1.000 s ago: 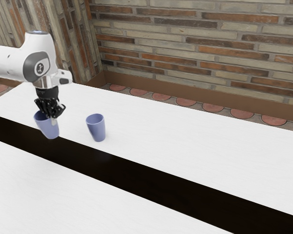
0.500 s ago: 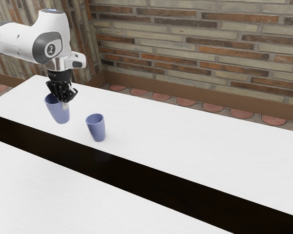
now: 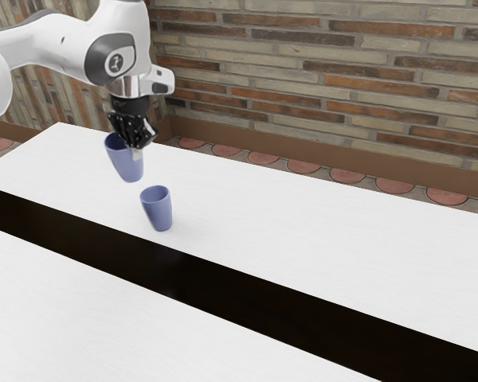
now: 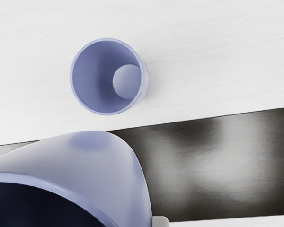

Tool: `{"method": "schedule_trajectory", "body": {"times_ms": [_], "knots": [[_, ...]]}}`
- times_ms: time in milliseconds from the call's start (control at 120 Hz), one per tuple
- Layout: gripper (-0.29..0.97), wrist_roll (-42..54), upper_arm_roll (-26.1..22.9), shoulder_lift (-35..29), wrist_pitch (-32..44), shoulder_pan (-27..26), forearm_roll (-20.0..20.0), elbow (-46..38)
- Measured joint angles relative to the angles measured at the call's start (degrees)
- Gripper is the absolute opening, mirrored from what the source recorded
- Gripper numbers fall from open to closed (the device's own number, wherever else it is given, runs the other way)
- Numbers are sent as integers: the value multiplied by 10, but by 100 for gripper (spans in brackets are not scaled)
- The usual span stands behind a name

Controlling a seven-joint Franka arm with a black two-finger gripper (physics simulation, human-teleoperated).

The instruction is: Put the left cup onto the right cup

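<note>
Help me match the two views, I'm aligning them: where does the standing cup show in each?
Exterior view: standing cup upright, below and to the right of the held cup, beside the dark stripe.
Wrist view: standing cup seen from above, mouth open, beyond the held cup.
Shared landmark: the dark stripe running beside the standing cup.

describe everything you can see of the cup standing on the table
The standing cup is a plain lavender-blue tumbler with no handle, matte like plastic, wider at its open rim than at its base. It stands upright and empty on the white table, close to the dark stripe. Only the table touches it. The held cup in the gripper hangs higher, toward the exterior view's left, apart from it.
</note>
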Motion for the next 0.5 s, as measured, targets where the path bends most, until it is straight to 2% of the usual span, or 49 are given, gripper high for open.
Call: {"method": "schedule_trajectory", "body": {"times_ms": [500], "knots": [[-10, -7, -13, 85, -19, -9, 24, 88]]}}
